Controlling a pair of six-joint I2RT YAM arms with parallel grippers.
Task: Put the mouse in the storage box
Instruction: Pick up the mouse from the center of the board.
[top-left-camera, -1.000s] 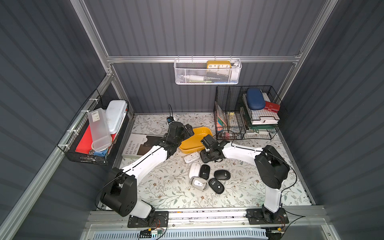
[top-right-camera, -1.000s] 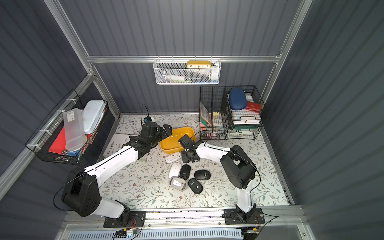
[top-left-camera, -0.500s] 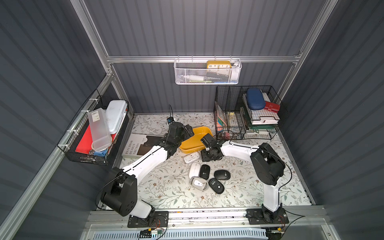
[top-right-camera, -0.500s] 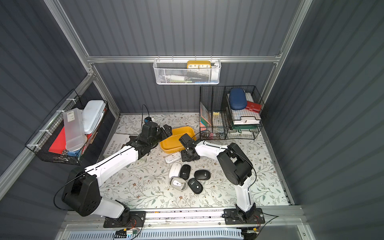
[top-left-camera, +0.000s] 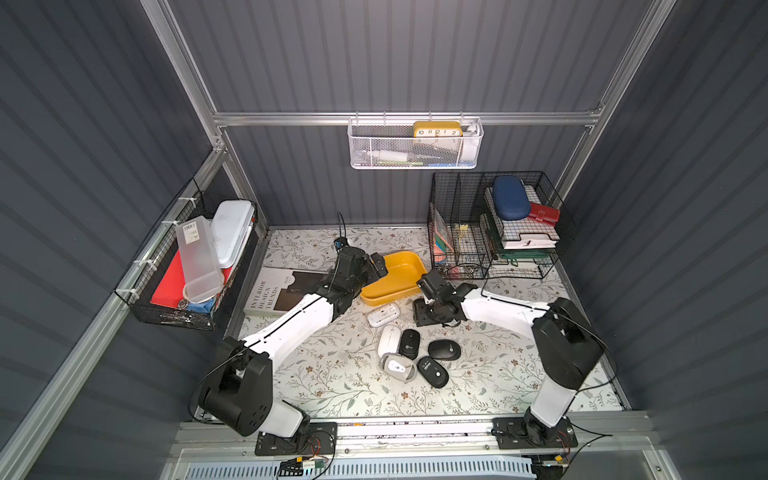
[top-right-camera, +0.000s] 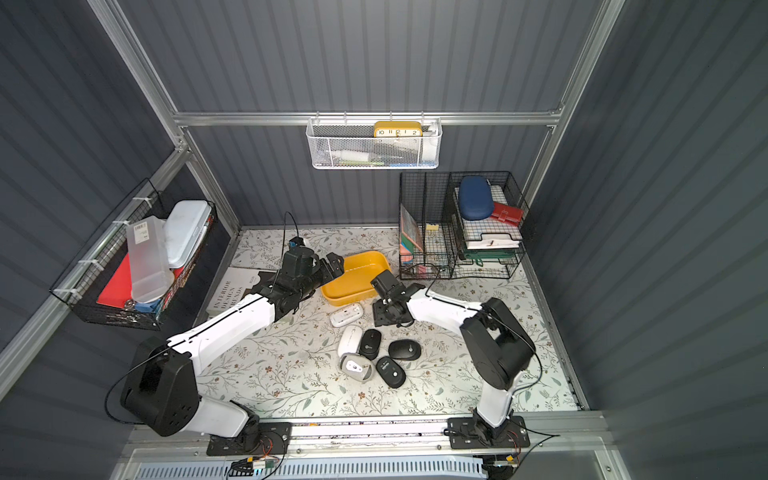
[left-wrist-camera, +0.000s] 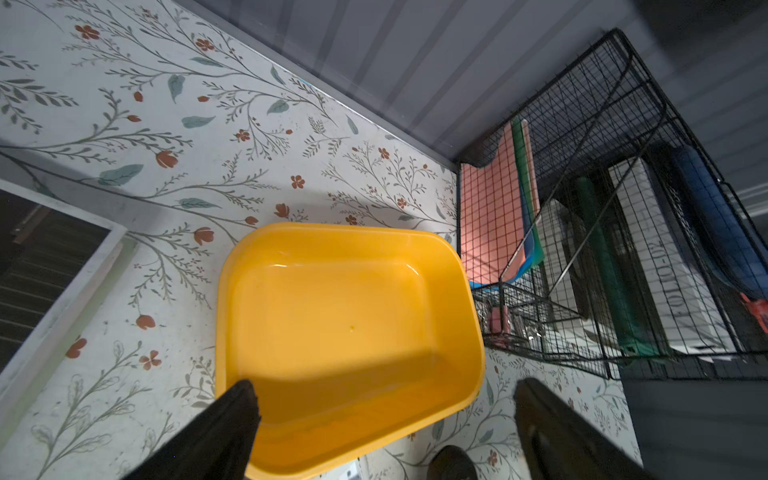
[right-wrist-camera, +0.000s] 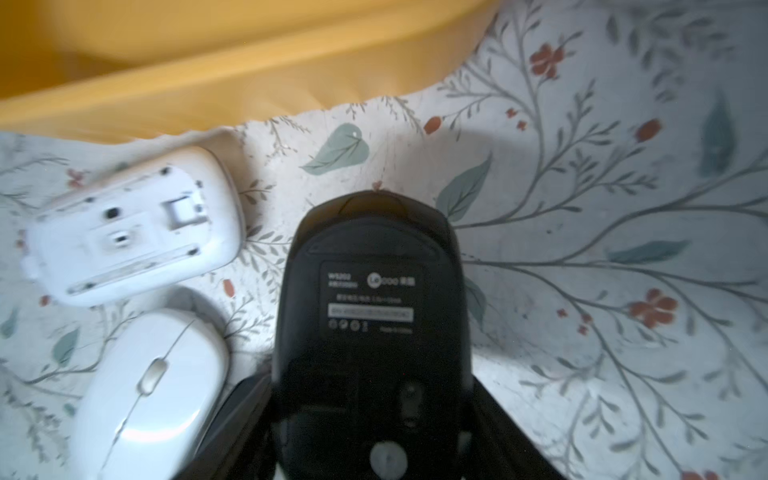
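Grey-walled cell, floral tabletop (top-left-camera: 332, 374). Five-mouse cluster (top-left-camera: 409, 344) well apart from storage box (top-left-camera: 399, 270), robot side. R gripper (top-left-camera: 428, 312) near box's front rim, outside it, clamped on black mouse (right-wrist-camera: 370, 291), belly up. White mouse (top-left-camera: 383, 314) upturned just beside box's front wall. L gripper (left-wrist-camera: 386, 388) over box's corner, jaws released, wide apart. Wire organiser (top-left-camera: 490, 232) just beside box.

Floral-print table (top-left-camera: 332, 374). Carries yellow box (top-left-camera: 401, 270), book (top-left-camera: 278, 293), wire organiser (top-left-camera: 459, 216), upturned white mouse (top-left-camera: 383, 314) just beside box, close cluster of five mice (top-left-camera: 409, 343): two white, three black.
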